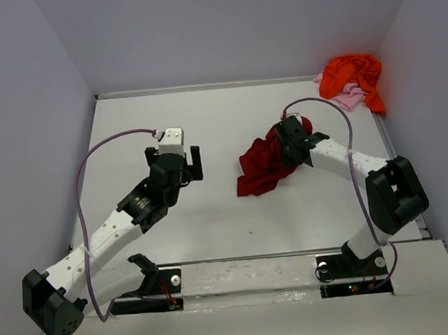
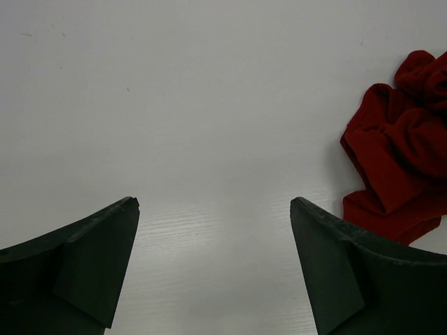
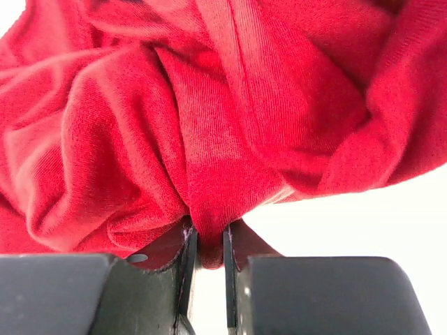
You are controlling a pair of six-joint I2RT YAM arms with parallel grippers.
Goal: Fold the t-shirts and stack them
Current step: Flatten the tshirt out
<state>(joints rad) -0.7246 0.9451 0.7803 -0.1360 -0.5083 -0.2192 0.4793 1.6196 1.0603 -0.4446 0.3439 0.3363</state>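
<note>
1. While you look through the right wrist view, you see the right end effector (image 3: pixel 207 237) with its jaws drawn almost together. They pinch a fold of the crumpled dark red cloth t-shirt (image 3: pixel 105 125), and only a thin strip of cloth sits between the two fingers.
2. From the top camera, you find that dark red cloth t-shirt bunched on the white table (image 1: pixel 212 215), a little right of centre. The right end effector is over its far right part, and the rest of the cloth spreads left and toward the near edge.
3. Your left end effector (image 2: pixel 214 202) stands wide open with nothing between its fingers. It faces bare table left of centre, apart from the dark red shirt, which shows only at the right edge of the left wrist view.
4. The bright orange cloth t-shirt (image 1: pixel 349 76) is heaped in the far right corner of the table, close against the wall.
5. The pale pink cloth t-shirt (image 1: pixel 349 97) touches the orange one and lies mostly under it. You can see only a small patch of it on the near side.
6. All three shirts are crumpled, and the corner pair is well apart from the dark red one.
</note>
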